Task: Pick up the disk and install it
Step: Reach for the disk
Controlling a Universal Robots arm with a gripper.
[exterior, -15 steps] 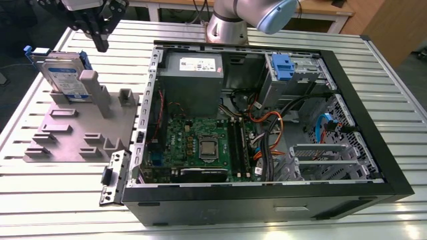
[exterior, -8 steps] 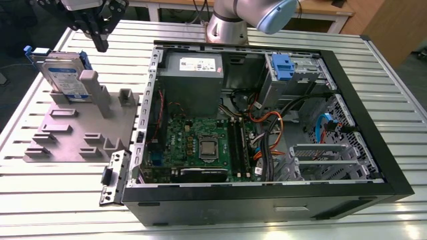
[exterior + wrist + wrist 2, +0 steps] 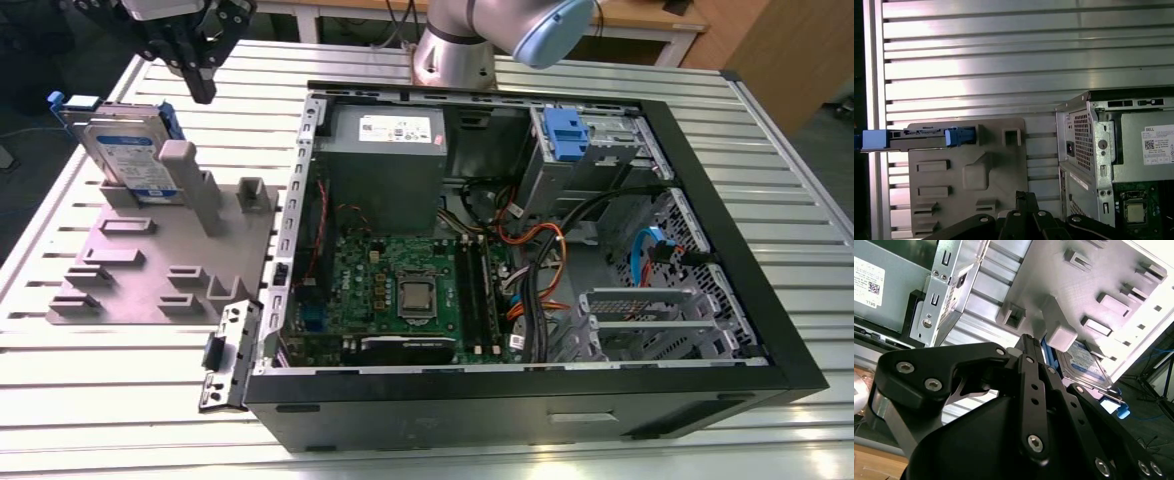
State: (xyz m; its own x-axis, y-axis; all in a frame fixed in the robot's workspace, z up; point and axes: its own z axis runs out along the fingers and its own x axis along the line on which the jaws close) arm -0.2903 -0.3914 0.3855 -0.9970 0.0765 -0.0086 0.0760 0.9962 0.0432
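Hovering above disk point(image 3: 127, 150), not touching | jaws closed, gripping nothing, at disk's 1 o'clock in exterior view | disk stands on edge in grey fixture point(image 3: 134, 280), at 10 o'clock of open case point(image 3: 467, 410) | fixture and case both on slatted desk point(image 3: 120, 400)

This looks like a robotics lab or test workshop: a robot arm point(image 3: 454, 55) stands on a slatted aluminium table point(image 3: 107, 400) bearing an opened computer case point(image 3: 534, 405) and a grey fixture plate point(image 3: 147, 270). Behind are what may be wooden desks point(image 3: 787, 50).
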